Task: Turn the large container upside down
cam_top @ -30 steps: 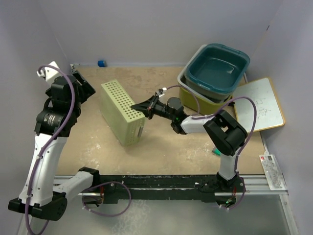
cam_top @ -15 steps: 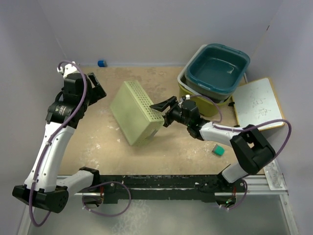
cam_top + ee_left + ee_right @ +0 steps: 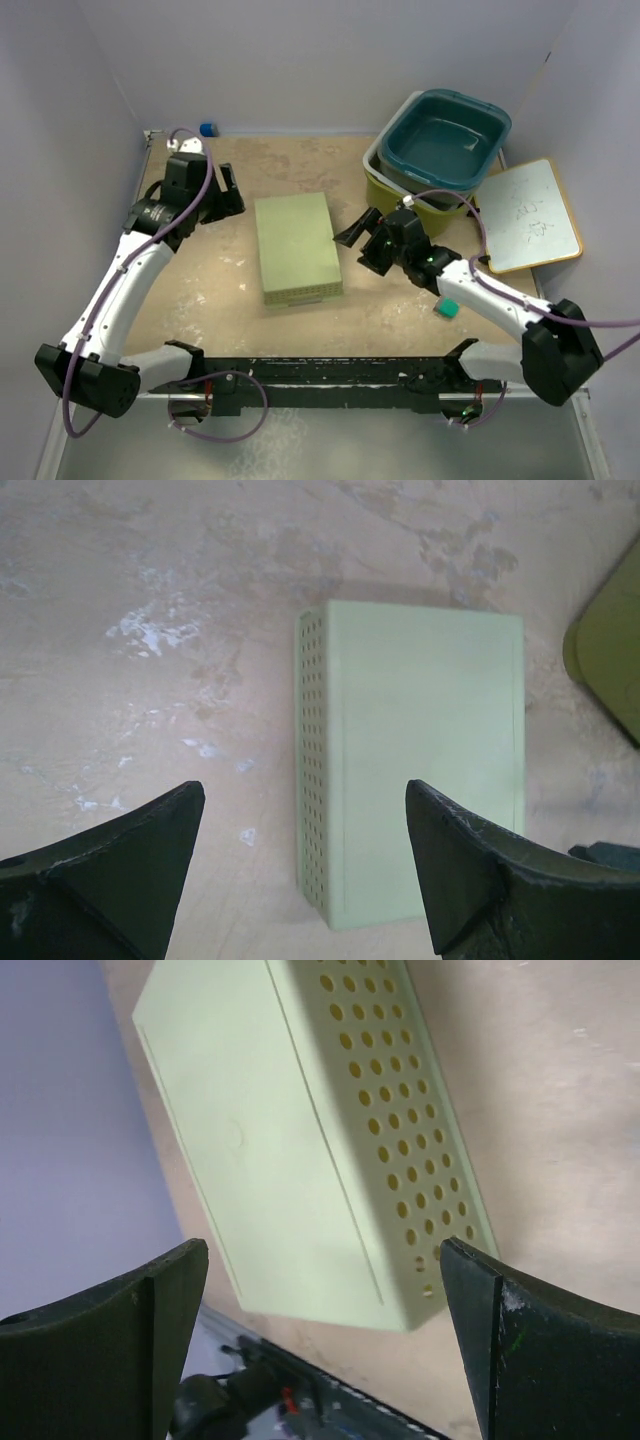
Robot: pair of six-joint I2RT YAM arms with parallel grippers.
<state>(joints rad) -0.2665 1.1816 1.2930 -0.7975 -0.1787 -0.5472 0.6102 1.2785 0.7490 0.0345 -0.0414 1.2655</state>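
An olive-green bin stands upright at the back right, with a teal tub (image 3: 445,135) nested on top; a corner of the bin (image 3: 610,650) shows in the left wrist view. The large container, a pale-green perforated box (image 3: 296,247), lies base up at the table's middle. My left gripper (image 3: 224,192) hovers open just left of the box (image 3: 420,750), touching nothing. My right gripper (image 3: 358,248) stands open just right of the box (image 3: 270,1130), apart from it and empty. In both wrist views the fingers are wide apart, left gripper (image 3: 305,792) and right gripper (image 3: 325,1250).
A small teal block (image 3: 448,307) lies near the right arm's forearm. A whiteboard (image 3: 528,213) lies at the right edge. A blue object (image 3: 207,129) sits at the back wall. Walls close in the table on three sides.
The pale-green box went from standing on its side in my right gripper to lying base up. My right gripper opened and drew back right. My left arm swung in towards the box.
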